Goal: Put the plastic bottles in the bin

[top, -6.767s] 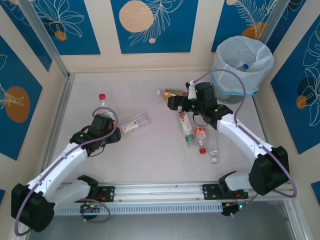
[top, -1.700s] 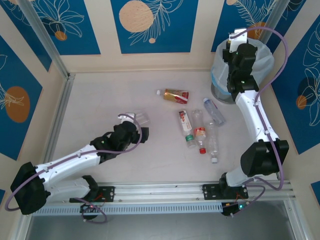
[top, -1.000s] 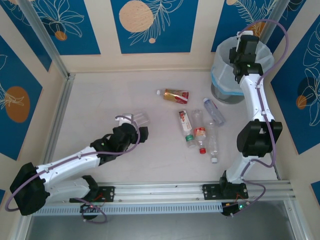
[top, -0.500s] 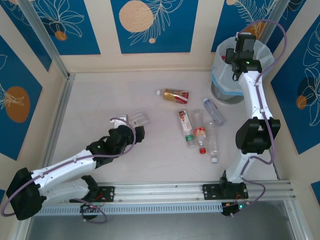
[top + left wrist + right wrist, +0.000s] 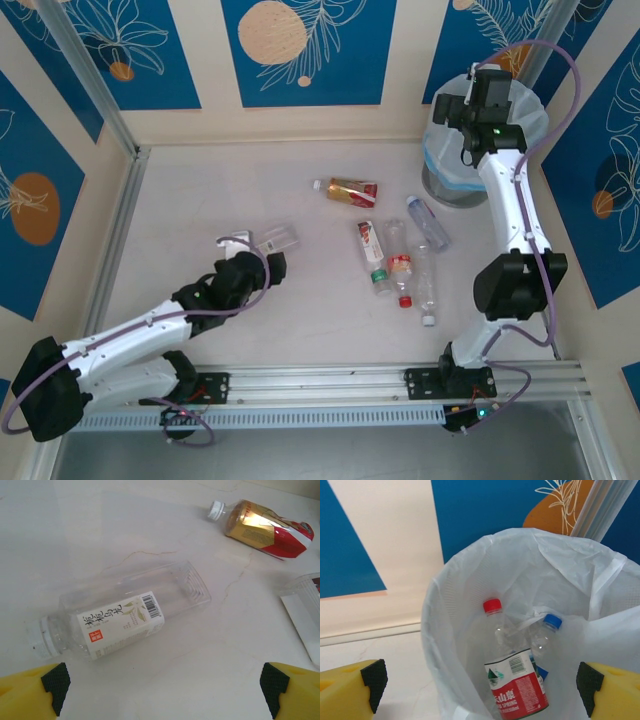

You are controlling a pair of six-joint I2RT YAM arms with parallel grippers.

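Inside the round bin (image 5: 455,610) lined with a pale plastic bag I see a red-capped, red-labelled clear bottle (image 5: 515,680) beside a blue-capped one (image 5: 544,637). My right gripper (image 5: 482,682) hangs above, jaws wide, empty. My left gripper (image 5: 162,685), equally open, hovers over a white-labelled bottle (image 5: 120,622) lying on the table (image 5: 75,530).

Walls: cream wall panels (image 5: 402,60) set with deep blue posters (image 5: 330,70) showing white leaf outlines and orange circles.
Floor: pale tabletop (image 5: 220,190), marble-like, faintly veined.
Frame: slanted silver post (image 5: 88,80) at the back left corner; slotted metal rail (image 5: 320,378) along the near edge.
Light: soft and even.
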